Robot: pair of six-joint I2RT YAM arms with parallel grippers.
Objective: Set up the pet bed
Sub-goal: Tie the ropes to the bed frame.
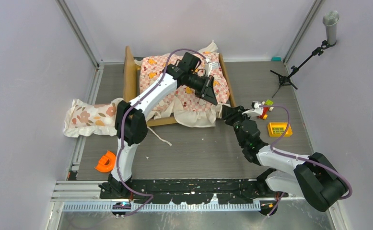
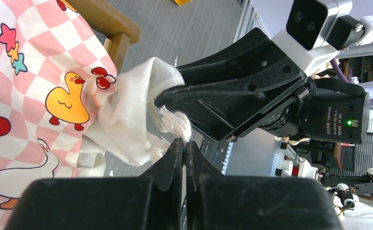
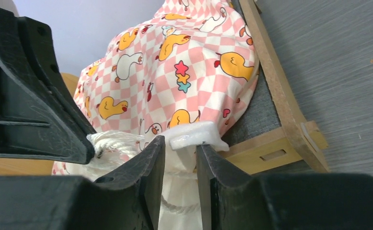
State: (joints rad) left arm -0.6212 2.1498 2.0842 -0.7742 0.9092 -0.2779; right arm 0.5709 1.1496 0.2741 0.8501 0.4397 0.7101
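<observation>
The pet bed [image 1: 129,72] stands at the back of the table, its tan wooden frame [image 3: 275,96] and grey mattress [image 3: 256,115] showing under a pink-checkered duck sheet [image 1: 184,100]. At the bed's near right corner my left gripper [image 2: 184,143] is shut on the frayed end of the sheet's white cord [image 2: 175,125]. My right gripper [image 3: 180,141] faces it from the front. Its jaws stand apart around the sheet's white hem [image 3: 182,167]. In the top view the two grippers [image 1: 212,99] [image 1: 224,111] nearly meet.
A floral pillow [image 1: 91,117] lies left of the bed, half off the mat. An orange part [image 1: 106,162] sits near the left arm's base. A yellow tray [image 1: 279,129] and a small coloured toy [image 1: 262,109] lie to the right. A microphone stand [image 1: 295,67] is back right.
</observation>
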